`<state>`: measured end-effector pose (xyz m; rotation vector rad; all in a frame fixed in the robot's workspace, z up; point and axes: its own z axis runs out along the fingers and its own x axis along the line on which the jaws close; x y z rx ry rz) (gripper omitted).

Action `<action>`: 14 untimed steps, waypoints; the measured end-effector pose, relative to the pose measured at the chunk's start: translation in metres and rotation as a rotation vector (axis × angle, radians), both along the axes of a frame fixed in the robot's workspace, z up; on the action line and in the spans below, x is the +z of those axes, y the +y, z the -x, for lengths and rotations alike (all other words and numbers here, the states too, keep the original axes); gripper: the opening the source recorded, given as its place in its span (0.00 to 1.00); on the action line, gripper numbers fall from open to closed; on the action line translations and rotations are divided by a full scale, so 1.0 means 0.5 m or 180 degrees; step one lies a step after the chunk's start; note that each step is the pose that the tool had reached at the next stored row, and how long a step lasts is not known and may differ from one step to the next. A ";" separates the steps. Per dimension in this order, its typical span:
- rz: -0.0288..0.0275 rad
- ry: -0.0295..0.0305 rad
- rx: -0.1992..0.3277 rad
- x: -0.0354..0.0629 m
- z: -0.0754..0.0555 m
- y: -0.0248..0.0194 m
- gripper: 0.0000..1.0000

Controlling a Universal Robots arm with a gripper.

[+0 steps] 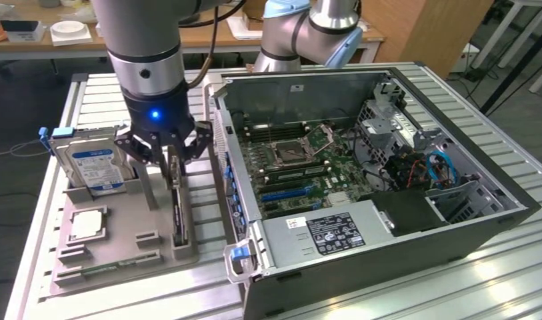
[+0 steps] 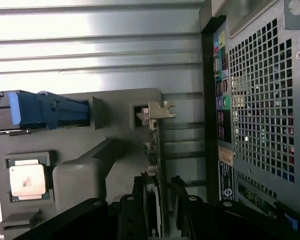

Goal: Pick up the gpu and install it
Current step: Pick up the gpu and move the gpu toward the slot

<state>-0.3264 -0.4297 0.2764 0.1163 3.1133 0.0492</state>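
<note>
- Grey moulded plastic forms the tray (image 1: 119, 263), which is set on the slatted metal table (image 1: 93, 93) at nine o'clock from the open computer case (image 1: 484, 220) in the exterior view.
- The gpu (image 1: 177, 207) is stood on its long edge in a slot along the tray's side nearest the case, and its pale bracket (image 2: 156, 111) is seated at one end of the slot.
- The gripper (image 1: 169, 157) is positioned directly over the card's upper edge.
- Its fingers (image 2: 139, 202) are held partly apart, one on each side of the card. A narrow gap is seen beside one of them, so nothing is clamped.
- The hard drive (image 1: 93, 167) is propped upright at ten o'clock from the gripper.
- The processor chip (image 1: 89, 223) is laid flat at seven o'clock.
- The motherboard (image 1: 289, 167) is exposed inside the case.
</note>
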 end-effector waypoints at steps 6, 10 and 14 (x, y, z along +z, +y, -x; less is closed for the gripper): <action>0.0000 0.0000 0.0000 0.000 0.000 -0.0142 0.36; 0.0000 0.0000 0.0000 0.000 0.000 -0.0276 0.36; 0.0000 0.0000 0.0000 0.000 0.000 -0.0395 0.36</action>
